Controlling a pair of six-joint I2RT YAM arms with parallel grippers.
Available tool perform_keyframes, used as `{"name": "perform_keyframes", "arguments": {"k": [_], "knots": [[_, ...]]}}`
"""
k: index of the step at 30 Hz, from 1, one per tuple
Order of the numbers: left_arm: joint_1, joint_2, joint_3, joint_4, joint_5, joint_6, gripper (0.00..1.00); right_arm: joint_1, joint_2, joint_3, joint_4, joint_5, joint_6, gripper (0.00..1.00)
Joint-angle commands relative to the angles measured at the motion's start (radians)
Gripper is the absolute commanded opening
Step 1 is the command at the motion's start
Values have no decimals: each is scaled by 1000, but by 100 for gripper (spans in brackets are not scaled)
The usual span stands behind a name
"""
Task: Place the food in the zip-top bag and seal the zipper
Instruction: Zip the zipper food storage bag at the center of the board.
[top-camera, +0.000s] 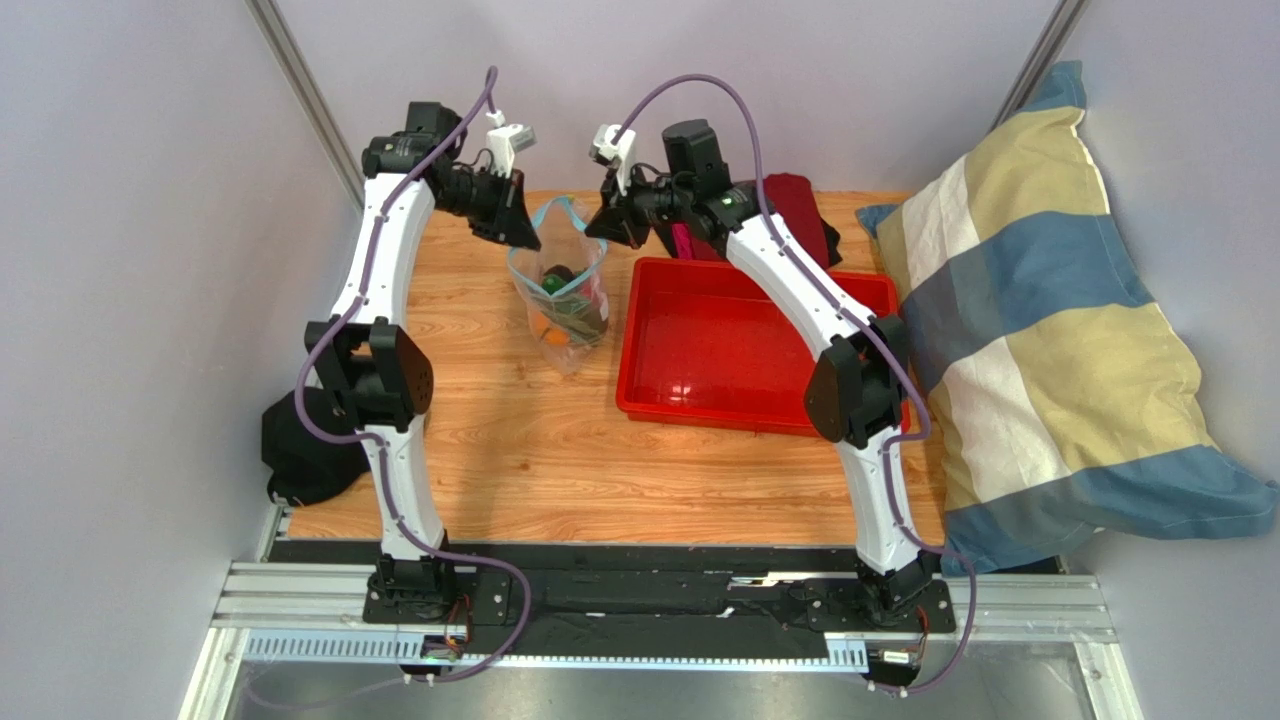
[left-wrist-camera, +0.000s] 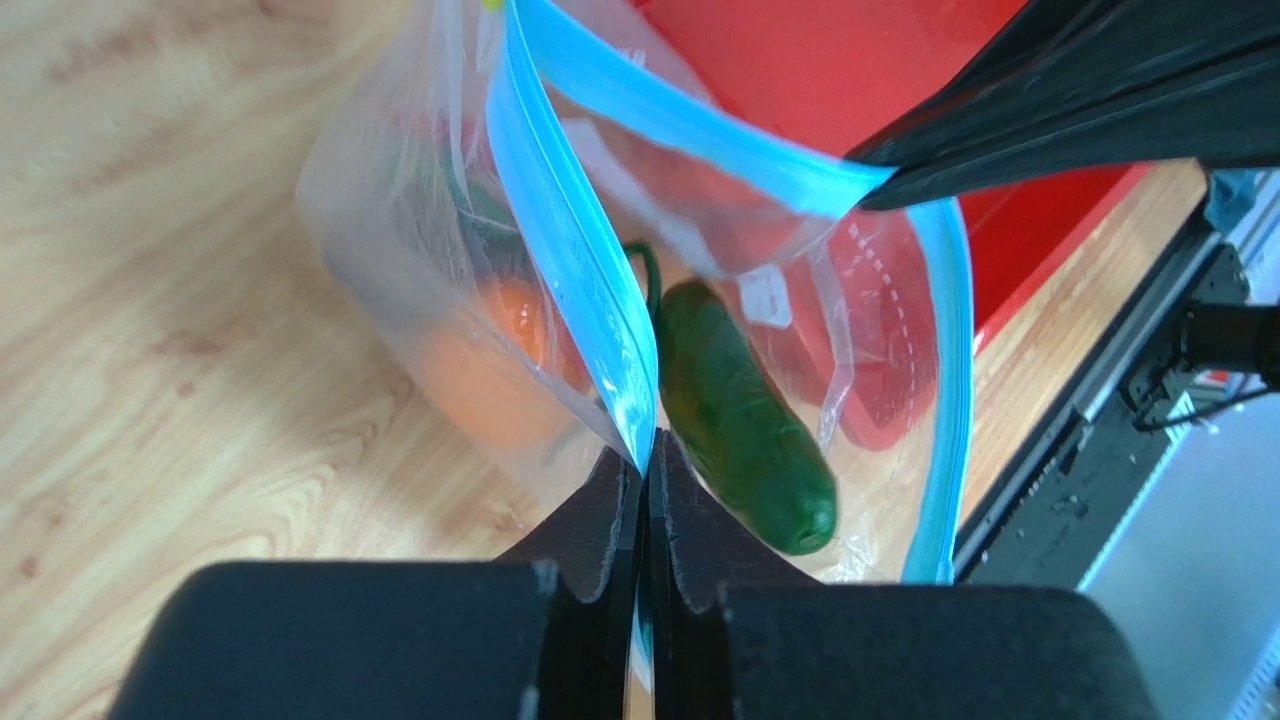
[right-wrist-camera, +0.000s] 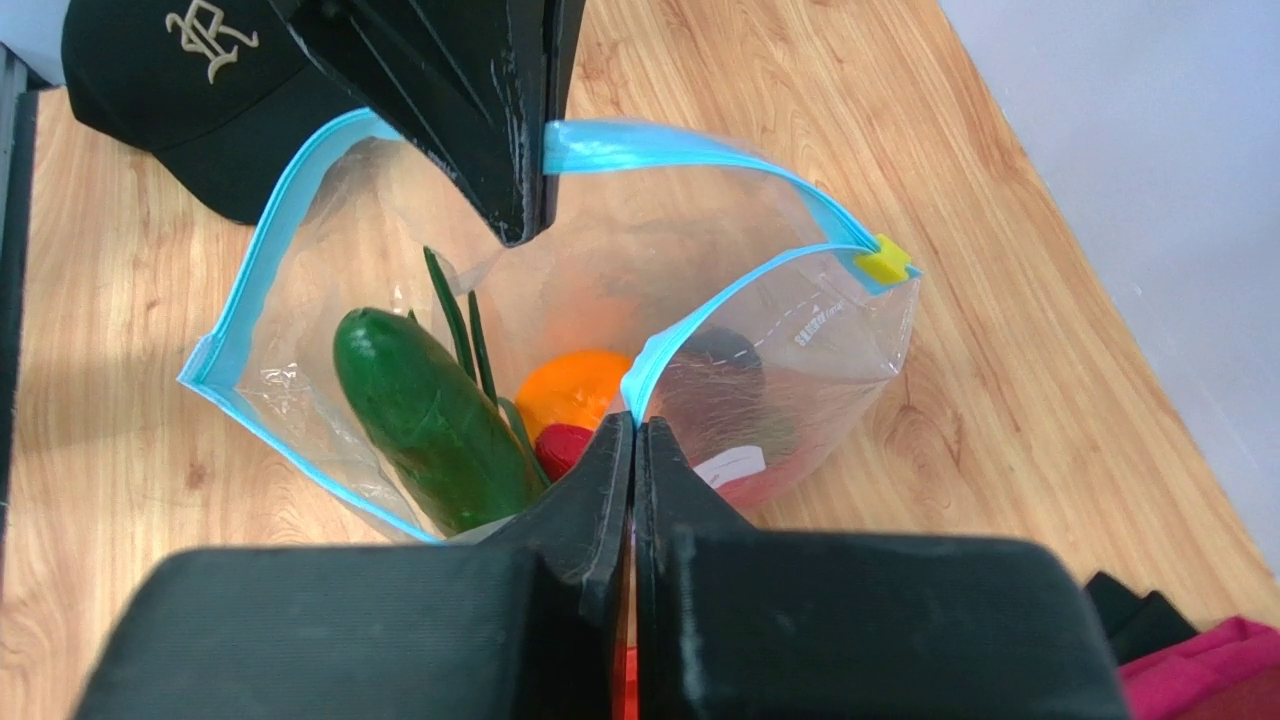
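Obs: zip-top bag (top-camera: 564, 300) upright on far counter (top-camera: 496, 435), food (right-wrist-camera: 428, 420) inside. Mouth gapes: left hand (left-wrist-camera: 649, 455) pinches one lip of the zipper (left-wrist-camera: 579, 255), right hand (right-wrist-camera: 634, 443) the opposite lip (both equally near). Zipper axis lies crosswise between them; lips likely need closing inward.

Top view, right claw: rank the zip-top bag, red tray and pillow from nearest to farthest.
1. zip-top bag: its rim is pinched in the right claw, hanging just left of it.
2. red tray: beside the bag, to the right.
3. pillow: at the far right edge.
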Motion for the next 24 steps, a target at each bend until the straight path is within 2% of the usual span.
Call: {"name": "perform_keyframes", "arguments": {"k": [1,3,4,7,8,11,13,15,22,23,24], "knots": [[-33,-80,51,111,64,-28,5,32,-51,22,57,-14,-91,0],[-58,-2,113,37,142,-10,8,46,-19,35,72,11,-90,0],[-69,23,169,16,161,-5,6,49,-10,48,87,25,-70,0],[-79,83,195,29,205,-19,18,50,13,43,200,104,30,0],[-84,84,185,43,212,-20,29,52,16,25,260,127,56,0],[-98,81,153,91,175,-24,41,61,27,8,326,186,110,0],[-106,84,153,120,161,-52,44,64,22,-7,366,190,151,0],[-107,90,145,141,149,-76,52,64,22,-17,397,169,176,0],[-109,101,106,181,106,-76,56,84,31,-27,428,236,214,0],[-109,100,98,189,103,-76,74,82,36,-23,428,253,225,0],[-109,98,89,198,100,-83,75,82,41,-17,429,262,234,0]]}}
